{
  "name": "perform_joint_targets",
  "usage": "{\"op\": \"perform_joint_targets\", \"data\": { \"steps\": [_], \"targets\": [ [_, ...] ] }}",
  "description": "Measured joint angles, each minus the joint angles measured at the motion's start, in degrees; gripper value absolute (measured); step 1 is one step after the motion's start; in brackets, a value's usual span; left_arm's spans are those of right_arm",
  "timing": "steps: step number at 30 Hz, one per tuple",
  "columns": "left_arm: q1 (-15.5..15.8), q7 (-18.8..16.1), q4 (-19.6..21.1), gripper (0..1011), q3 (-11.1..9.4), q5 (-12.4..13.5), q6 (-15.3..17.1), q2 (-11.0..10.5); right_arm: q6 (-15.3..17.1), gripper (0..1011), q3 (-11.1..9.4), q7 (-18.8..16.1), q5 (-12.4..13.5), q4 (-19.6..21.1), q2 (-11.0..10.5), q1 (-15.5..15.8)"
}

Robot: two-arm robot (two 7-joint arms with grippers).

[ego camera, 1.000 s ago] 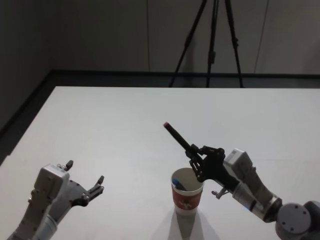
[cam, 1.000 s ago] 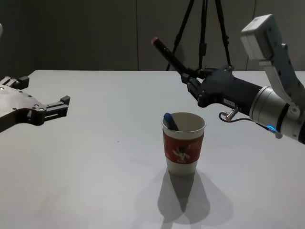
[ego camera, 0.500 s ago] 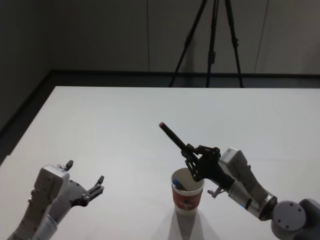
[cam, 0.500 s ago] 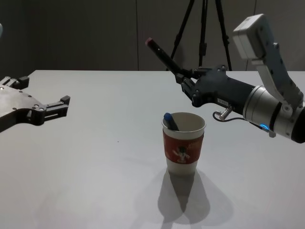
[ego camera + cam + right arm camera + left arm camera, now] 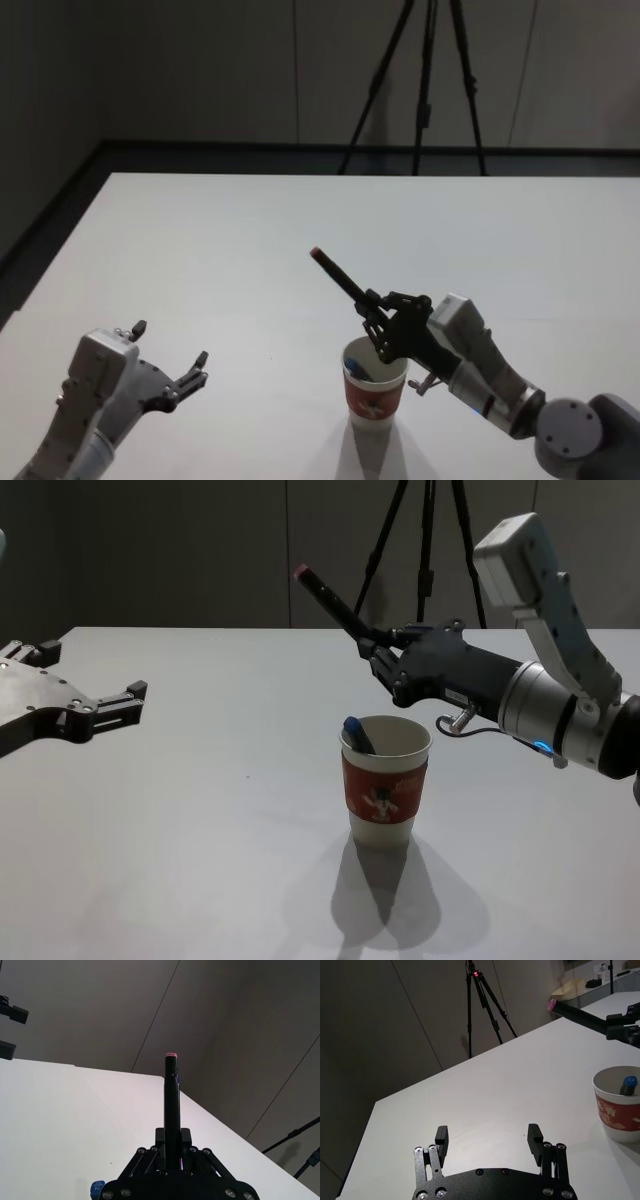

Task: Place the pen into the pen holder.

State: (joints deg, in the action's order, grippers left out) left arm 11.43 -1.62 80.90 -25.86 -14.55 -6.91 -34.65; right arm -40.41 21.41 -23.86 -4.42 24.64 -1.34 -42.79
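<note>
At the near left of the smooth white surface point(image 5: 200, 260), the left pincer point(image 5: 170, 378) hovers idle, its flat black metal fingers point(image 5: 441, 1136) spread apart around nothing. Near the front centre stands the pen holder point(image 5: 385, 780), a tapered white paper cup wrapped in a red cardboard sleeve printed with a small white-and-dark figure; a blue-capped pen point(image 5: 357, 734) leans inside against its left rim. Just above and behind the cup's mouth, the right pincer point(image 5: 375, 652) is clamped on the lower part of the pen point(image 5: 330, 602), a slim, straight black cylinder capped with a pink tip. The pen is held in the air at a slant, its pink end pointing up and to the left, away from the cup, and it touches neither cup nor surface. Behind the pincer, the right arm's rounded grey casing runs off toward the right. A black tripod point(image 5: 425, 85) stands on the floor beyond the surface's far edge.
</note>
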Motion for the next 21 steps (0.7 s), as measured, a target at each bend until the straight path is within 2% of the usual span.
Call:
{"op": "perform_joint_targets", "data": {
  "steps": [11,21],
  "targets": [
    [0.0,0.0,0.0,1001,0.0,0.0,0.0,0.0,-0.7,174,-0.1,0.4,-0.7,-1.8,0.3,-0.8],
    [0.0,0.0,0.0,1002,0.0,0.0,0.0,0.0,-2.5,174,-0.3,1.0,-1.5,-6.3,1.2,-2.7]
  ]
}}
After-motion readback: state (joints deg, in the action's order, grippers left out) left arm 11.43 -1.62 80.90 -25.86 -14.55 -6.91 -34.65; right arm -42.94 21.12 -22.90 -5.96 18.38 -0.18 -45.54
